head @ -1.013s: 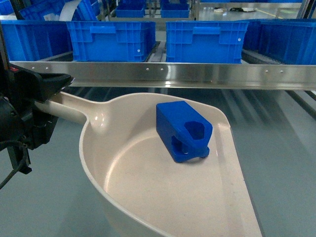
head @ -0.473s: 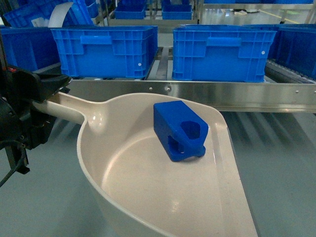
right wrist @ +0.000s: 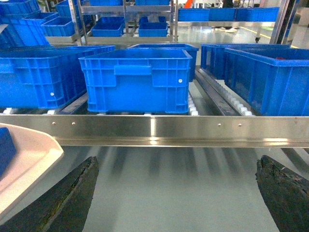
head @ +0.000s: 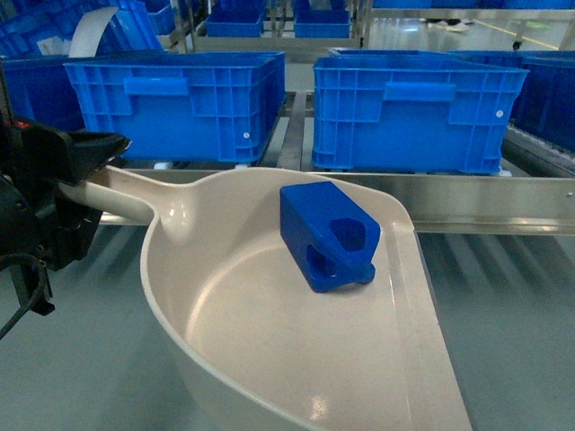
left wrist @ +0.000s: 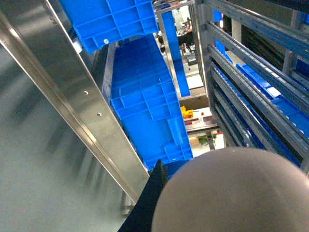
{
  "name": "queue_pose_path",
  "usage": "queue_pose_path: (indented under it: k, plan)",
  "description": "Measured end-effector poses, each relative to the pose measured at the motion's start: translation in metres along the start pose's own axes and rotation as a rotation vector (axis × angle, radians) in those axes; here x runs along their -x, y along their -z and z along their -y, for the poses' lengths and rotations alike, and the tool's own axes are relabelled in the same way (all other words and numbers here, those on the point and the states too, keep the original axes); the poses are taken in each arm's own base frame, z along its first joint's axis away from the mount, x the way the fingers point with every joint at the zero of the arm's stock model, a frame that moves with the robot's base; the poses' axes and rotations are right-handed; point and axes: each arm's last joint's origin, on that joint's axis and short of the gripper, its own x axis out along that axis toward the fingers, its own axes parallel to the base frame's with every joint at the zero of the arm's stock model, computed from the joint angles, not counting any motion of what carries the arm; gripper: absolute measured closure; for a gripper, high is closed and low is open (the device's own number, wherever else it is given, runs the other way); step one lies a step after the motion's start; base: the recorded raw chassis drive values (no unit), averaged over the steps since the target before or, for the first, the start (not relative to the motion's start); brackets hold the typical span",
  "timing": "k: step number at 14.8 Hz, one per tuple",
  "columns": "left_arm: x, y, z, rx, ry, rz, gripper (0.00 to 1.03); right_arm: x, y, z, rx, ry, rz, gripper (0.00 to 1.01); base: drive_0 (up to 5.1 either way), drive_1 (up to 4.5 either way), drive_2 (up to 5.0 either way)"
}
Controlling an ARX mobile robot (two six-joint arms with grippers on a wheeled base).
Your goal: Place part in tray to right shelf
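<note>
The cream-white tray (head: 269,341) hangs in front of me in the head view, with the blue part (head: 328,235) lying in its far right half, hole end toward me. My left gripper (head: 94,169) is shut on the tray's handle at the left. The left wrist view shows one black finger (left wrist: 148,205) beside the tray's rounded cream surface (left wrist: 231,193). My right gripper (right wrist: 176,193) is open and holds nothing, facing the right shelf's steel rail (right wrist: 154,128). The tray's lip (right wrist: 26,154) shows at that view's left edge. The head view does not show the right gripper.
Large blue ribbed crates (head: 180,103) (head: 413,112) stand on the shelf behind the steel rail (head: 490,205). White rollers (right wrist: 236,104) run between the crates (right wrist: 135,79). More racks with blue crates (left wrist: 145,111) stretch beyond. Grey floor lies below the rail.
The shelf rail has dropped lower in the head view and the crates look larger and nearer. The tray, the part and my left gripper's hold look unchanged.
</note>
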Motion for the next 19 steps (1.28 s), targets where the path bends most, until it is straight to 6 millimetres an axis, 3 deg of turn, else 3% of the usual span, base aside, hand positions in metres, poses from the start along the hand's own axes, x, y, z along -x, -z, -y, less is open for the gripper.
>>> queue_pose_path:
  k: [13,19]
  plan:
    - [0.0,-0.0002,-0.0003,0.001,-0.002,0.0,0.91,0.0,-0.0002,0.0,0.0,0.0,0.002,0.03,-1.1,4.51,-3.4]
    - [-0.0004,0.0,0.0002,0.0,0.0,0.0,0.91,-0.0003,0.0004,0.0,0.0,0.0,-0.003,0.03,0.0,0.0,0.0]
